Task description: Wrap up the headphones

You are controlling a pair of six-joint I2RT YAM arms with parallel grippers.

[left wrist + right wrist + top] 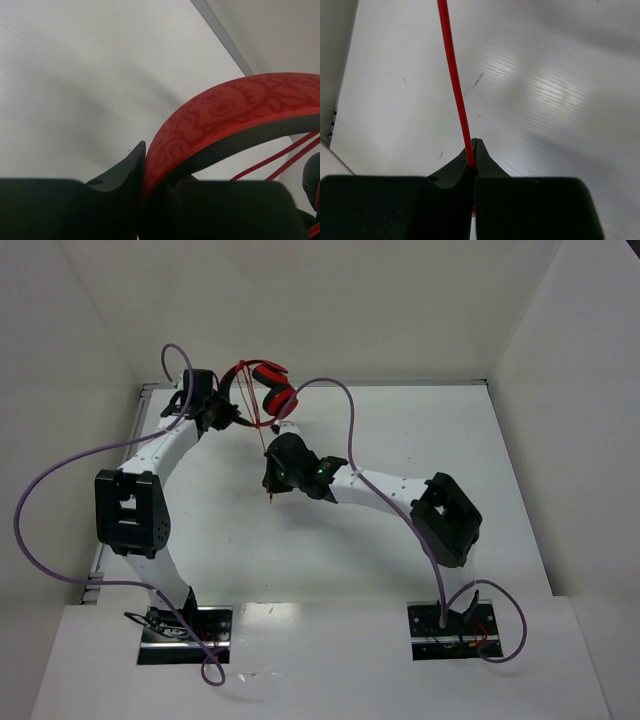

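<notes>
The headphones are held up at the back of the table, with red ear cups and a black-and-red headband. My left gripper is shut on the headband; in the left wrist view the red patterned headband sits clamped in my left gripper, with thin red cable strands to the right. My right gripper is shut on the thin red cable, which runs taut down from the headphones. In the right wrist view the cable enters my right gripper between closed jaws.
Thick purple robot cables loop over both arms, one arching just right of the headphones. White walls enclose the table on the back and sides, with a metal edge strip at the back left corner.
</notes>
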